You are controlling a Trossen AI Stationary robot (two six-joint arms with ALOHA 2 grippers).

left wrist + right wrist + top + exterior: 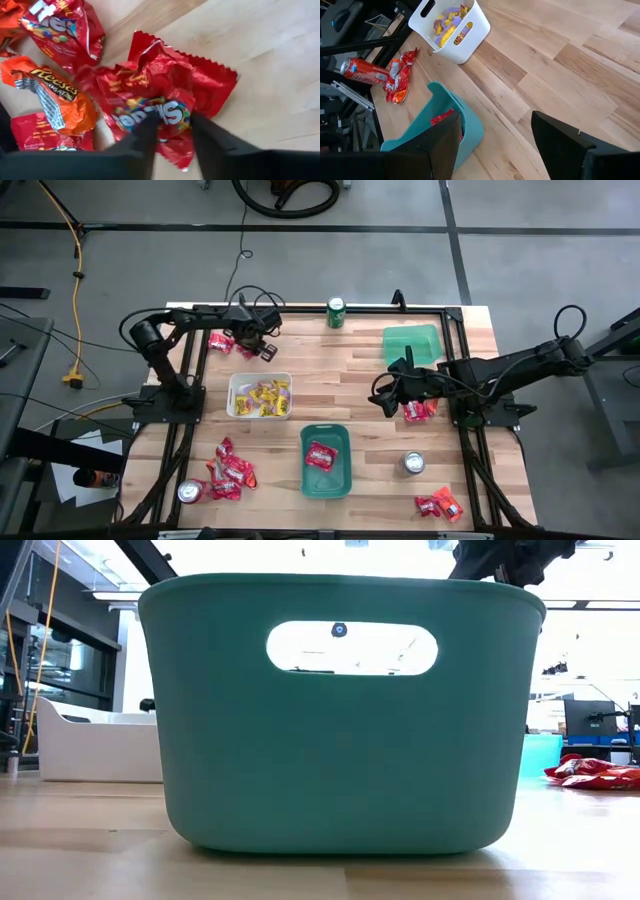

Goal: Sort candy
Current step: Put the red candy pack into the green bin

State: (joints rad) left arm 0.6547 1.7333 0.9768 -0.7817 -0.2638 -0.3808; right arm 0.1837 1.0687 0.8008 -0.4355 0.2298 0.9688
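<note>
At the far left of the worktop (330, 395), my left end effector (170, 125) is down among a small heap of candy packets, its two fingers narrowed around a red Skittles packet (160, 100). Whether they have it pinched tight or are only touching its sides, I cannot tell. That packet lies flat and crumpled on the wood, and its long axis runs slantwise across the planks, one serrated end pointing away from my fingers. Just beside it lie an orange Reese's packet (52, 95) and another red packet (65, 30), each with its long axis at a different slant.

My right end effector (495, 135) hangs above the right middle of the worktop with its fingers spread wide and nothing between them; a red candy packet (418, 411) lies just beside it on the wood.

Between the arms, a white bin (260, 396) holds yellow candy (268, 397), and nearer, a teal bin (326, 461) holds a red packet (322, 455). A second teal bin (412, 344) sits at the far right. More red candy (230, 472) is heaped at the near left beside an upright can (190, 491), and a few packets (440, 505) lie at the near right. A green can (337, 312) stands at the far edge, a silver can (412, 464) right of the near teal bin.
</note>
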